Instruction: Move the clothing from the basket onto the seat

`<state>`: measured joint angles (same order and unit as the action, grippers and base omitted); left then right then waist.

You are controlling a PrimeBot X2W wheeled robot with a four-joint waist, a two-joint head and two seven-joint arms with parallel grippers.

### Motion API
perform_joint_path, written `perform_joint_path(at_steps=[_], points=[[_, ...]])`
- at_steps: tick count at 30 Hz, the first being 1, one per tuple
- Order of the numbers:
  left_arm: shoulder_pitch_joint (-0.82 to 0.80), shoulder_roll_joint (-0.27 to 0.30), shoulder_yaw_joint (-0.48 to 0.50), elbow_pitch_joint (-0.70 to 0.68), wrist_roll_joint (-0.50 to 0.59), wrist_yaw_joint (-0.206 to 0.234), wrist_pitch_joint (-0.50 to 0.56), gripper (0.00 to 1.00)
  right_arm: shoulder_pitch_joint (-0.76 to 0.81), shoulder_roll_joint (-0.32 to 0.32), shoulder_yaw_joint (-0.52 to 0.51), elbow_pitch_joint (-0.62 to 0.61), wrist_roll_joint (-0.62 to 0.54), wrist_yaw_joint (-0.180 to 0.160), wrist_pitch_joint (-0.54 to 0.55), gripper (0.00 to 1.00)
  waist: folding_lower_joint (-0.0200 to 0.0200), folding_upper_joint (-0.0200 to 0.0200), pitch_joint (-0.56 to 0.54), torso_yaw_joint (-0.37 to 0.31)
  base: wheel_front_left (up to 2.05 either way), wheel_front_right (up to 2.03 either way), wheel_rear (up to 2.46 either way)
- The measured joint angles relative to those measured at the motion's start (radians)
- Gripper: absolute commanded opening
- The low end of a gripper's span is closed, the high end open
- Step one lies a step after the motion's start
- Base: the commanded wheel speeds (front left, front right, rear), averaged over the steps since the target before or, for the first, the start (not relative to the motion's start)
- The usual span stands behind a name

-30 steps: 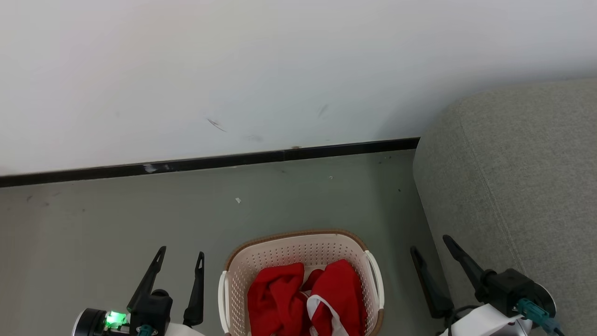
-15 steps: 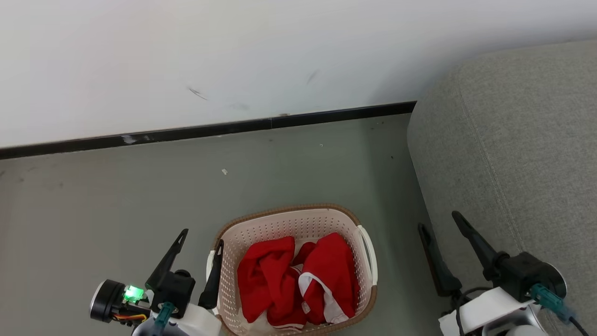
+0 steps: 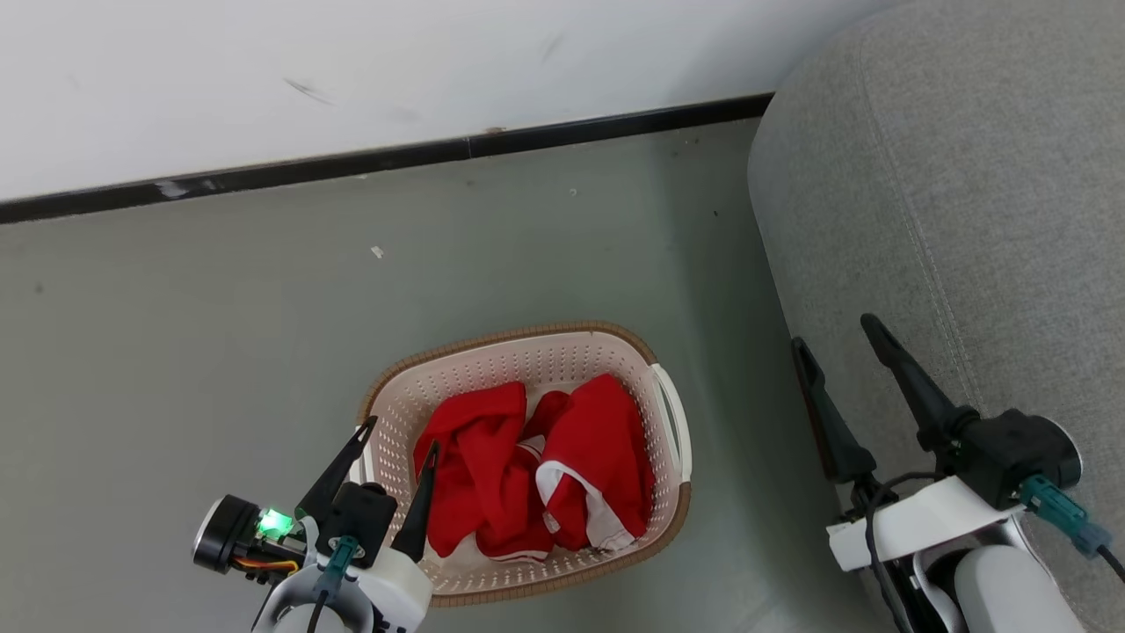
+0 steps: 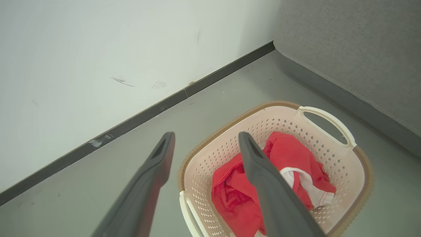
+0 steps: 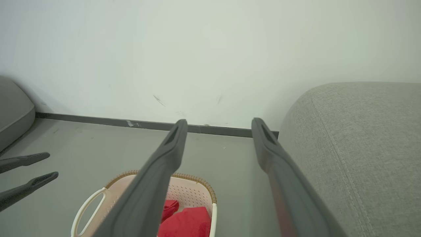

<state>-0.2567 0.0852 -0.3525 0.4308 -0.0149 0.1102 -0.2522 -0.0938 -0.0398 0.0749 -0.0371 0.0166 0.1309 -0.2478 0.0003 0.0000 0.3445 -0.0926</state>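
Observation:
Red clothing (image 3: 527,466) with white trim lies bunched in the cream perforated basket (image 3: 518,352) with a brown rim, standing on the grey floor. The same clothing (image 4: 283,164) and basket (image 4: 329,118) fill the left wrist view's lower right. My left gripper (image 3: 400,432) hangs open over the basket's left rim, its right finger above the red fabric, holding nothing. To the right rises the grey fabric seat (image 3: 967,176). My right gripper (image 3: 833,332) is open and empty beside the seat's near edge, right of the basket. The right wrist view has the basket (image 5: 194,184), clothing (image 5: 187,223) and seat (image 5: 361,138).
A white wall with a black skirting board (image 3: 395,158) runs along the back. Bare grey floor (image 3: 176,334) spreads left of the basket. Another grey cushion (image 5: 13,112) sits at the far left of the right wrist view, with my left gripper's fingers (image 5: 29,158) below it.
The head camera has tilted down, so the whole picture slid upward. My left gripper has shifted right, from beside the basket to over its left rim. Both grippers stay open.

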Motion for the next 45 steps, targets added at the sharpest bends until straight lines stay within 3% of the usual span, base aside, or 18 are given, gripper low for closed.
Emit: perform_joint_path(at_steps=[45], points=[[-0.271, -0.041, -0.081, 0.249, 0.024, -0.026, 0.0, 1.0, -0.394, -0.006, 0.062, -0.042, 0.019, 0.0, -0.007, 1.0, -0.0001, 0.0, 0.372, -0.102, 0.0, 0.0, 0.0]])
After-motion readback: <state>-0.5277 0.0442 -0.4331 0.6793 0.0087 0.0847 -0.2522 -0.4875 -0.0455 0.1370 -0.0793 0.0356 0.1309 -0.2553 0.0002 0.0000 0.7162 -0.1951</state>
